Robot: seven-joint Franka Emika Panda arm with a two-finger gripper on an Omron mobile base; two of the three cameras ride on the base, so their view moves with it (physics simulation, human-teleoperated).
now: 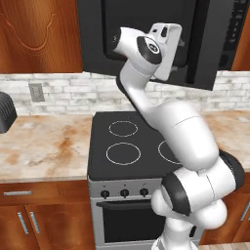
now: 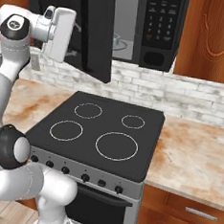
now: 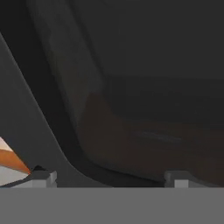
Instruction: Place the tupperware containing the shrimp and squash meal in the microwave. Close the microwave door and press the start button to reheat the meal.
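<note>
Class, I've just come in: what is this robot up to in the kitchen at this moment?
The white arm has its hand raised against the microwave door, which hangs partly open above the stove. The gripper is open and holds nothing, its fingertips close to the door's dark window. Inside the microwave a pale container sits on the turntable.

microwave door (image 2: 98, 31) ajar, tupperware (image 2: 118, 41) inside microwave (image 2: 160, 27)

the microwave door (image 2: 94, 30) stands ajar, swung out over the stove (image 2: 102, 132) — a black panel barring the way to the microwave (image 2: 140, 25) cavity from nine o'clock. the open gripper (image 3: 109, 177) sits close against the door's dark window. free passage into the grey interior lies at about one o'clock of the door's edge — above the stove's bare top.
</note>
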